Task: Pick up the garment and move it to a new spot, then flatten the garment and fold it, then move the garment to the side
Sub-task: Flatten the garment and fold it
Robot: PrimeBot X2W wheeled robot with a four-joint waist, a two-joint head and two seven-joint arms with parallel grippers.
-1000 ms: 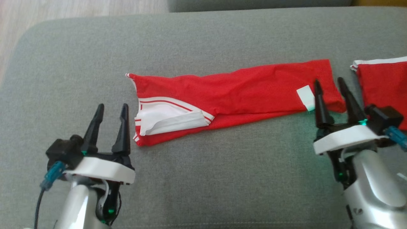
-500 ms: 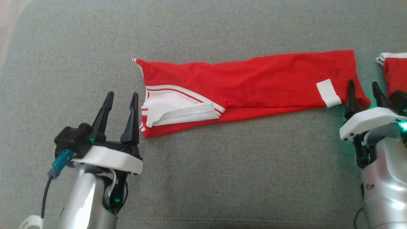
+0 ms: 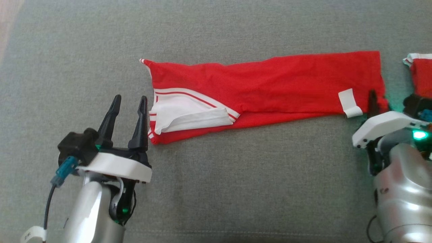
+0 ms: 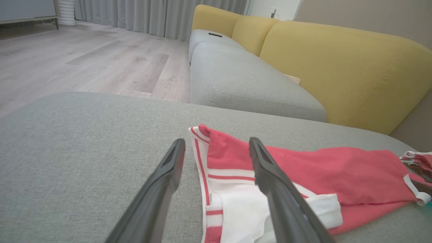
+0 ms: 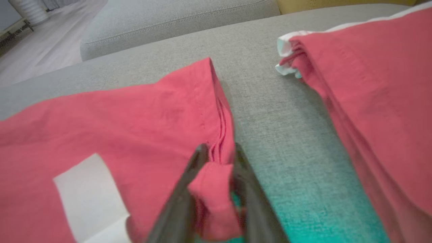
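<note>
The garment is red with white stripes and lies in a long folded strip on the grey cushion. A white tag sits near its right end. My left gripper stands open just left of the striped white end, and in the left wrist view its fingers straddle that edge of the garment without gripping. My right gripper is at the near right corner. The right wrist view shows it shut on a bunched fold of the garment.
A second red piece with white trim lies at the right edge, close beside the right gripper. Beyond the cushion are a grey sofa seat, a yellow backrest and wooden floor.
The head camera has shifted. My right gripper has gone from open over the garment's right end to shut on its near corner. The left gripper stays open in place.
</note>
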